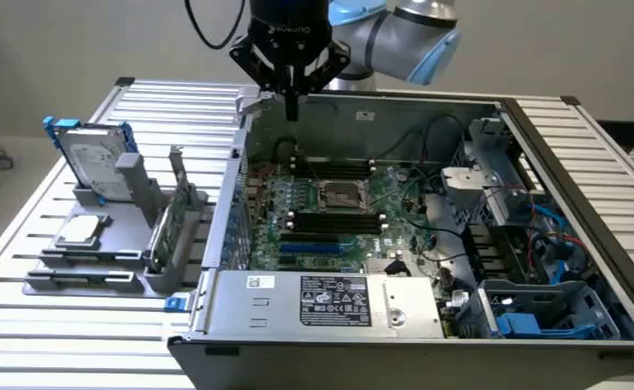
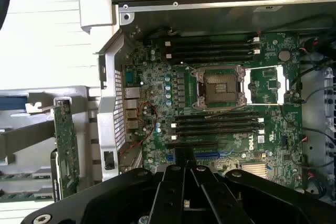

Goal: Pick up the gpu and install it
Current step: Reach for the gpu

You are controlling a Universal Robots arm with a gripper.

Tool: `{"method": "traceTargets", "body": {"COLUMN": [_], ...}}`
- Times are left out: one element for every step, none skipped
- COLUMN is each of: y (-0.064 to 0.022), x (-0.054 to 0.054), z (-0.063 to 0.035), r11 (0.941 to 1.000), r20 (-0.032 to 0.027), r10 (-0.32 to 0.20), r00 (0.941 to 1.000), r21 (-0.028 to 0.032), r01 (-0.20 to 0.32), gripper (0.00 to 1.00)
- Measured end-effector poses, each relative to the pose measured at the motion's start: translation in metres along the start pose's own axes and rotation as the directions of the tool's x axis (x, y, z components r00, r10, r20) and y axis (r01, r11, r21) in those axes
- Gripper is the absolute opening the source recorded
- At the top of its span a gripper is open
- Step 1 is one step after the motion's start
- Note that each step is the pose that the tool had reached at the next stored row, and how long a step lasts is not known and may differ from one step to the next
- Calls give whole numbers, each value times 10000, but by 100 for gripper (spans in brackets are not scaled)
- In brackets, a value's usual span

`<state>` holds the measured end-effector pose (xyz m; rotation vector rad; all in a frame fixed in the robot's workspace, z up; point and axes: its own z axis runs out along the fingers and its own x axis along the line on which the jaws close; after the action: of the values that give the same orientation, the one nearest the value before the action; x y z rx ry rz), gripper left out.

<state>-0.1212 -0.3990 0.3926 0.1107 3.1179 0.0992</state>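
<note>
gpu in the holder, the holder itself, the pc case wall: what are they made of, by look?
gpu: green circuit board, likely fibreglass laminate, satin; seen edge-on. Holder: uniform matte grey, probably plastic. Case wall: dull grey sheet metal, judging by thin folded edges.

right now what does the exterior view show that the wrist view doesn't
Exterior view: the arm above the case, the hard drive standing in its blue frame, the labelled power supply. Wrist view: the Dell marking and a round coin cell on the motherboard. Both: the tool over the open case, apart from the gpu, which stands upright in the rack outside it; the CPU socket; the black memory slots.
</note>
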Motion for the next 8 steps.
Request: {"method": "traceTargets", "body": {"y": [0, 0, 0, 0, 0, 0, 0, 0], "x": [0, 0, 0, 0, 0, 0, 0, 0], "z": [0, 0, 0, 0, 0, 0, 0, 0], "r11": [10000, 10000, 10000, 10000, 10000, 10000, 10000, 10000], "r20": [0, 0, -1, -1, -1, -1, -1, -2], "r10": [0, 0, 0, 0, 0, 1, 0, 0], "r00": [10000, 10000, 10000, 10000, 10000, 10000, 10000, 10000], "r21": [-2, -5, -8, -10, -13, -15, -18, -21], "r01": [0, 0, 0, 0, 0, -1, 0, 0], "gripper": [11, 11, 11, 11, 11, 11, 11, 11]}}
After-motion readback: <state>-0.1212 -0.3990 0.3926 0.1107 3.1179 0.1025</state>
